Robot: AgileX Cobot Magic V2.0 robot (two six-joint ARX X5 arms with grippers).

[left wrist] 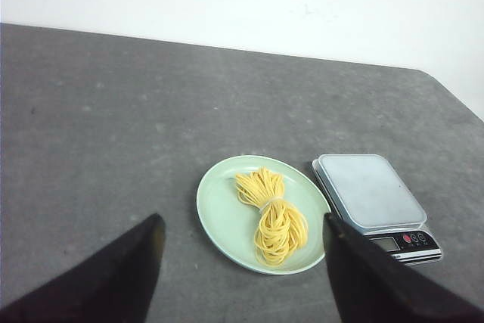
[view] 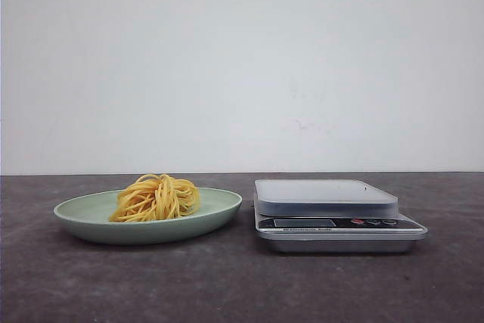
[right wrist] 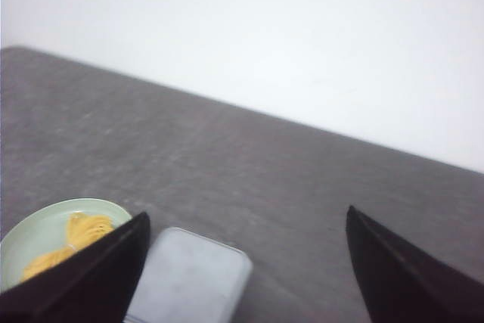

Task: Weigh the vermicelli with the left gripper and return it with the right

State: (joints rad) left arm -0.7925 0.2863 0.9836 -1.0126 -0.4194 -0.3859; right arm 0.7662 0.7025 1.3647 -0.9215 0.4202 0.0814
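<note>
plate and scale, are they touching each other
Apart. The front view shows a strip of dark table between the plate rim and the scale; the left wrist view shows the same gap.

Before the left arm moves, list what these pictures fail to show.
- Scale display reading: too small in the front and left wrist views; cut off by the bottom edge in the right wrist view.
- Plate and vermicelli: partly hidden by a finger in the right wrist view.
- Both arms: absent from the front view.
- Scale button labels: too small.
</note>
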